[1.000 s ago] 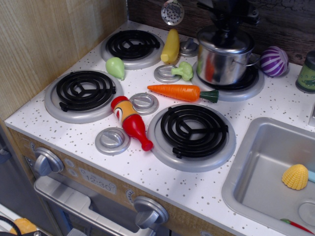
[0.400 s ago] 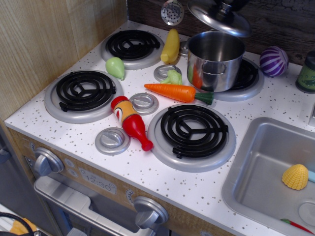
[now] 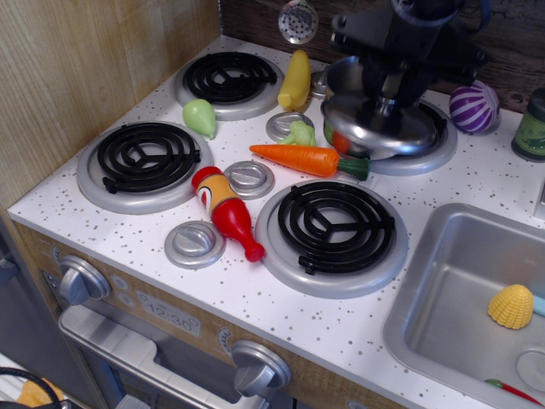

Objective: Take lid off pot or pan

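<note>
The black fingers come down from above at the back right of the bench and are closed on the small knob of the lid, gripping it at the centre. The lid hangs tilted, its near edge lower, in front of and partly over the pot, hiding most of it; only a bit of the pot's rim and wall shows at the left, behind the lid. Whether the lid's edge touches the pot cannot be told. Both sit over the back right burner.

Just left of the lid lies a carrot, its green end in full view in front of the pot. A small green vegetable rests on a grey dial beside it. Further back lies a yellow corn next to the back left burner, and a strainer hangs on the wall. A purple striped ball sits right of the pot.

Nearer the front, a red bottle lies between the front left burner and the front right burner. A pale green pear lies just beside the front left burner.

The sink at the right holds a yellow ridged piece.
</note>
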